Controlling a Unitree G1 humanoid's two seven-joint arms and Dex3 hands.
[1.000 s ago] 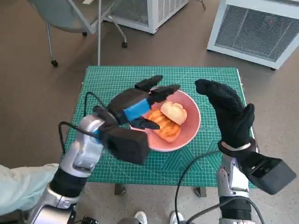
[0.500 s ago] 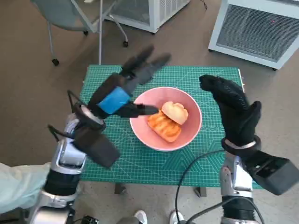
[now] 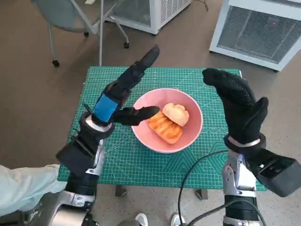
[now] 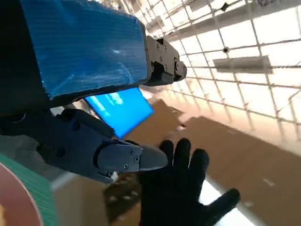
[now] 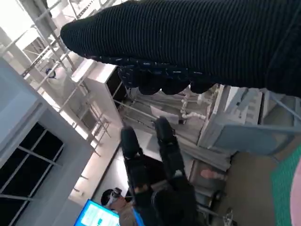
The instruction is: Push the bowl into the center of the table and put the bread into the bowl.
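Your pink bowl (image 3: 167, 120) sits near the table's (image 3: 141, 160) middle with both bread pieces (image 3: 168, 120) inside. Both hands, left (image 3: 123, 96) and right (image 3: 237, 110), hang empty with fingers spread. Lower either carelessly and you may knock the rim, shoving the bowl toward an edge.

green cutting mat (image 3: 141, 162); chair (image 3: 70, 19); perhaps heaters (image 3: 263, 28)

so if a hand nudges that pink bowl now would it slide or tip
Probably slide: the pink bowl looks wide and shallow, sitting flat on the green cutting mat. The two pieces of bread inside add a little weight low down, which should steady it. A push high on the rim might rock it slightly, and the mat may grip somewhat.
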